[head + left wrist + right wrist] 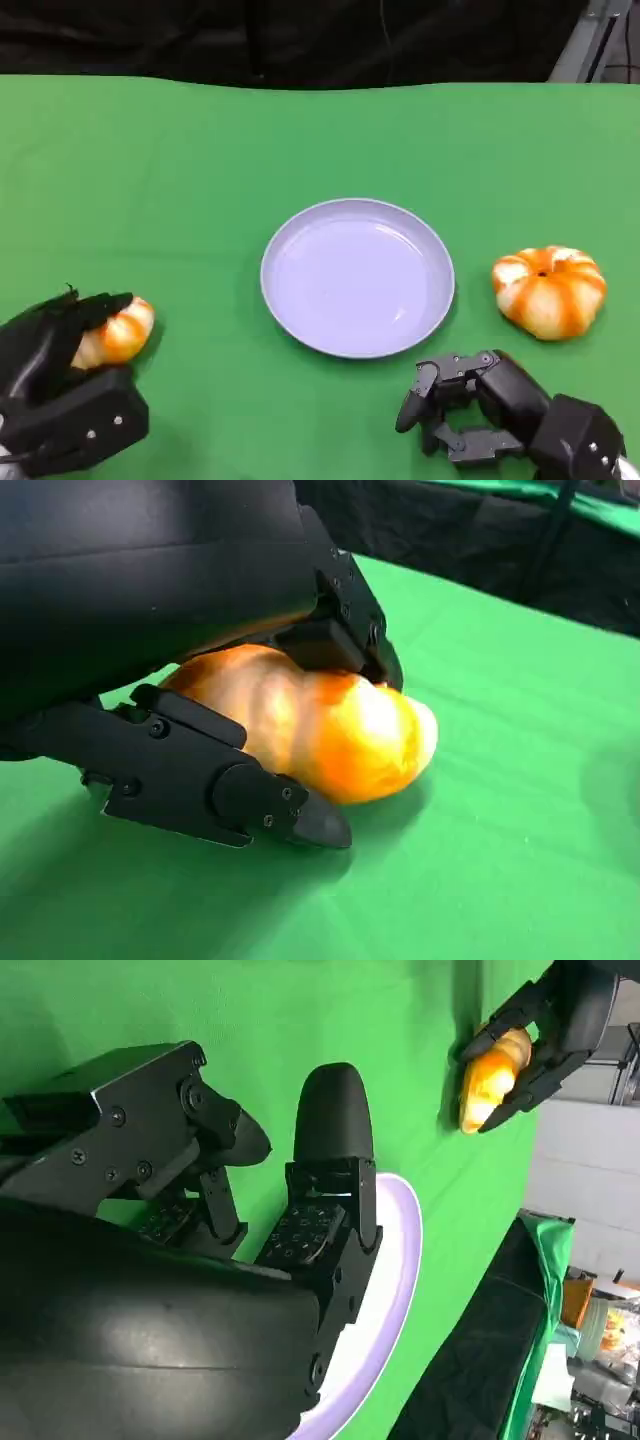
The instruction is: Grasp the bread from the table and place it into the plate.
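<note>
An orange-and-white bread [120,334] lies at the table's left, and my left hand [58,388] grips it with fingers above and below. In the left wrist view the bread [335,730] sits between the black fingers [220,785], low over the green cloth. The lavender plate [355,276] stands in the middle of the table with nothing in it. My right hand [488,412] rests near the front edge, right of the plate, fingers apart and holding nothing. The right wrist view shows that hand [200,1260] beside the plate, with the left hand [560,1020] and bread [490,1085] beyond.
A second round, pumpkin-shaped orange bread [549,290] lies right of the plate, just beyond my right hand. Green cloth [200,170] covers the table. A dark backdrop runs along the far edge.
</note>
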`<state>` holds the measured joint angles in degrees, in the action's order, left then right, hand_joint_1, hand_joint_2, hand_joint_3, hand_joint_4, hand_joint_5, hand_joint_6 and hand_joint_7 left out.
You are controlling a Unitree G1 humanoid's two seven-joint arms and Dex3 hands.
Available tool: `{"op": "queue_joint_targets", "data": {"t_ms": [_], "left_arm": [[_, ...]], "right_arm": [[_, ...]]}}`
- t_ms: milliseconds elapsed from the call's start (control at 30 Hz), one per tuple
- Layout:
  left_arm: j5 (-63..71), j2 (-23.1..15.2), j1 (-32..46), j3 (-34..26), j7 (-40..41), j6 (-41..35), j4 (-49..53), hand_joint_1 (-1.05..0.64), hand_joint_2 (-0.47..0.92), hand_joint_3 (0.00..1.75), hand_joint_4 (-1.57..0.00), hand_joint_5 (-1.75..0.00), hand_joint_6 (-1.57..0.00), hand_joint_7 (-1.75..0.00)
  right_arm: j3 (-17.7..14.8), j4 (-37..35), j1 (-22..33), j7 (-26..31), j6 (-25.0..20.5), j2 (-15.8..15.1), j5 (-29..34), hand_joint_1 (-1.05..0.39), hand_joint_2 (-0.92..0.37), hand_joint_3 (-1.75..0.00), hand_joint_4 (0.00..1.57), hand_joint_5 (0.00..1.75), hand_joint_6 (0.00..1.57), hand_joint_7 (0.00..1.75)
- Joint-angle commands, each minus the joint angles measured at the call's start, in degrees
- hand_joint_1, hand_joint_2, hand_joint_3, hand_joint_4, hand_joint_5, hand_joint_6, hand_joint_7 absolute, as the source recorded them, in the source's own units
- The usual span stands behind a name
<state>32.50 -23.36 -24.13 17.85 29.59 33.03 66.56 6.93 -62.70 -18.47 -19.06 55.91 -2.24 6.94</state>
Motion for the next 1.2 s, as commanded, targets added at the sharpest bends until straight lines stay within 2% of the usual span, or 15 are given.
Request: {"op": "queue_joint_targets", "data": {"t_ms": [33, 67, 100, 133, 233, 500, 867, 1200], "left_arm": [[-1.2, 0.0, 0.4, -1.1, 1.7, -1.3, 0.2, -0.04, 0.92, 0.02, -0.45, -1.24, -1.08, -0.06], [-1.4, 0.1, 0.4, -1.3, 1.8, -1.3, 0.2, -0.03, 0.92, 0.02, -0.38, -1.46, -0.93, -0.42], [-1.7, 0.2, 0.4, -1.5, 1.7, -1.4, 0.2, -0.03, 0.92, 0.01, -0.35, -1.59, -0.72, -0.88], [-2.0, 0.3, 0.4, -1.7, 1.4, -1.5, 0.1, -0.02, 0.91, 0.01, -0.35, -1.68, -0.56, -1.25], [-2.4, 0.5, 0.5, -2.3, 1.1, -1.4, 0.0, 0.0, 0.89, 0.0, -0.4, -1.74, -0.46, -1.57], [-2.0, 0.4, 0.5, -1.8, 2.3, -1.2, -0.3, -0.01, 0.87, 0.0, -0.52, -1.75, -0.44, -1.68], [-0.2, 0.1, 1.1, -1.2, 8.2, 0.7, -1.7, 0.0, 0.84, 0.0, -0.52, -1.75, -0.51, -1.57], [3.5, -1.5, 3.9, -1.0, 15.2, 3.0, -9.0, 0.01, 0.82, 0.01, -0.54, -1.75, -0.54, -1.5]], "right_arm": [[-0.6, -0.2, -0.5, -0.2, -0.1, -0.6, -0.7, 0.19, -0.63, -0.97, 0.97, 1.32, 0.99, 0.94], [-0.7, -0.3, -0.5, -0.3, 0.0, -0.6, -0.8, 0.2, -0.63, -0.97, 0.98, 1.32, 1.0, 0.94], [-0.7, -0.4, -0.6, -0.3, 0.1, -0.6, -0.8, 0.2, -0.63, -0.97, 0.97, 1.33, 1.0, 0.94], [-0.7, -0.4, -0.6, -0.2, 0.0, -0.6, -0.8, 0.2, -0.63, -0.97, 0.97, 1.32, 1.0, 0.94], [-0.6, -0.3, -0.6, -0.1, -0.1, -0.6, -0.6, 0.2, -0.63, -0.97, 0.98, 1.32, 1.0, 0.94], [-0.6, -0.3, -0.6, 0.0, 0.0, -0.6, -0.6, 0.2, -0.63, -0.98, 0.98, 1.32, 1.0, 0.93], [-0.5, -0.4, -0.7, 0.0, 0.1, -0.7, -0.5, 0.21, -0.63, -0.97, 0.99, 1.3, 1.01, 0.92], [-0.6, -0.4, -0.7, -0.3, -0.3, -0.6, -0.7, 0.22, -0.64, -0.97, 0.98, 1.31, 1.0, 0.92]]}}
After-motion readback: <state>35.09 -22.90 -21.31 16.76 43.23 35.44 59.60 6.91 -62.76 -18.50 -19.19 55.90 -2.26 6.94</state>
